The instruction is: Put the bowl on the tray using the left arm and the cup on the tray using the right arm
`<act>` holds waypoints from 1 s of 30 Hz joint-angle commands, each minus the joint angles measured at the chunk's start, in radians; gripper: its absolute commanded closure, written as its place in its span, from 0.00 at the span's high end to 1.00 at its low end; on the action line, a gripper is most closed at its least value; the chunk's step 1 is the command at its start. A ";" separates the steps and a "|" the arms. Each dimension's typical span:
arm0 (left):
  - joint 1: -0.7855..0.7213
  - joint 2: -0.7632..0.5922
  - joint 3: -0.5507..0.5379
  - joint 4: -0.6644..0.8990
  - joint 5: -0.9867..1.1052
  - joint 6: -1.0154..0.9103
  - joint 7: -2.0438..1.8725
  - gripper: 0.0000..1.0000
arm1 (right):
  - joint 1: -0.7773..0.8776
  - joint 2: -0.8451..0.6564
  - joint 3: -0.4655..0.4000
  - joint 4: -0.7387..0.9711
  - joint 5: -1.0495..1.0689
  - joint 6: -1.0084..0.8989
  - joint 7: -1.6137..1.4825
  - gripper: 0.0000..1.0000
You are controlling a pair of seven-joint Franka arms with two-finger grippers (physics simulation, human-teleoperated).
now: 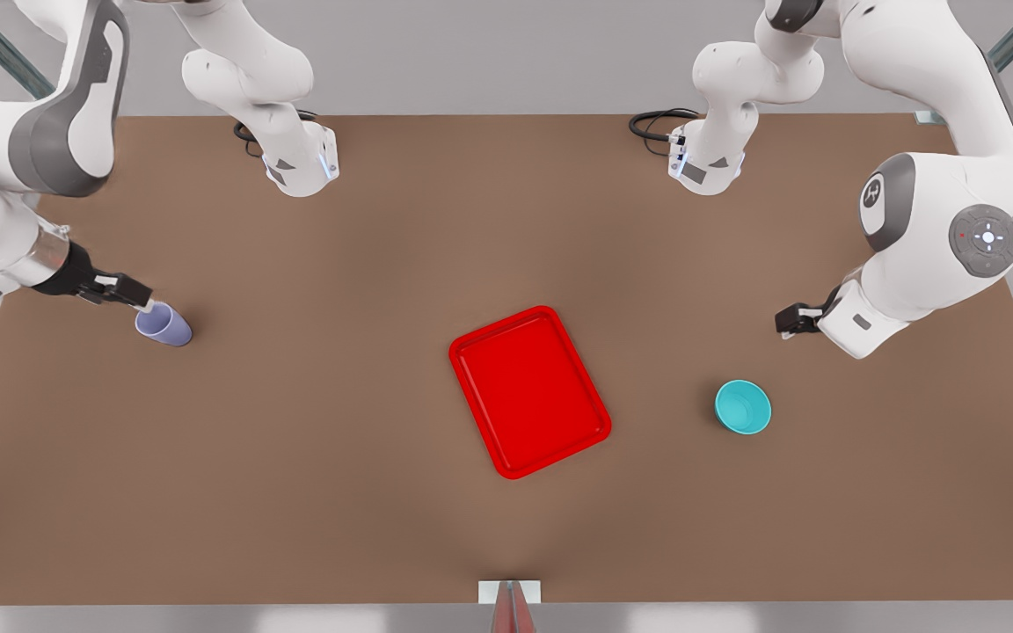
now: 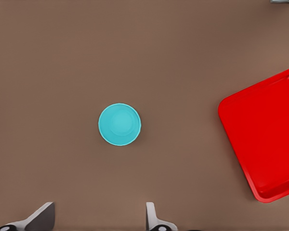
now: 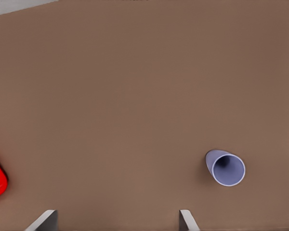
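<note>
In the front view, the red tray (image 1: pixel 529 392) lies a little below the middle of the brown table (image 1: pixel 313 440), turned at an angle. The teal bowl (image 1: pixel 743 407) sits on the table toward the front view's right, well apart from the tray. The lavender cup (image 1: pixel 164 324) stands at the far left of the frame. The right gripper (image 1: pixel 139 297) reaches in from the left edge and appears just beside the cup's rim. The left gripper (image 1: pixel 790 320) is at the right, up and to the right of the bowl.

In the left wrist view, the bowl (image 2: pixel 119 124) rests alone on the table, with the tray (image 2: pixel 265 134) well off to one side; the left gripper's fingers (image 2: pixel 151 214) are spread wide and hold nothing.

In the right wrist view, the cup (image 3: pixel 226 167) stands on the table beyond the spread fingers (image 3: pixel 185 219), not between them.
</note>
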State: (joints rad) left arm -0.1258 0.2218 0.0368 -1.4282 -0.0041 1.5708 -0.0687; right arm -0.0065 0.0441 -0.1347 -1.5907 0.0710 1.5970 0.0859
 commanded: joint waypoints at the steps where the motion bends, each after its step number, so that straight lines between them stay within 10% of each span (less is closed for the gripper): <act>1: 0.000 0.002 0.000 0.000 0.004 0.000 -0.002 1.00 | -0.020 0.000 0.000 0.000 0.001 0.000 0.000 1.00; 8: 0.172 0.447 0.002 -0.012 -0.238 0.290 0.213 1.00 | -0.015 0.014 0.003 0.000 -0.002 0.011 -0.003 1.00; 22: 0.172 0.519 0.002 -0.133 -0.231 0.485 0.283 1.00 | -0.013 0.017 0.003 0.003 0.003 0.018 -0.002 1.00; 25: 0.170 0.527 0.002 -0.132 -0.231 0.489 0.273 0.40 | -0.013 0.017 0.003 0.003 0.003 0.020 0.000 1.00; 30: 0.169 0.533 0.002 -0.130 -0.225 0.505 0.263 0.27 | -0.013 0.017 0.003 0.003 0.003 0.018 0.000 1.00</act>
State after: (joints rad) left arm 0.0430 0.7547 0.0384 -1.5585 -0.2327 2.0754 0.1949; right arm -0.0116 0.0615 -0.1317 -1.5877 0.0736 1.6153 0.0859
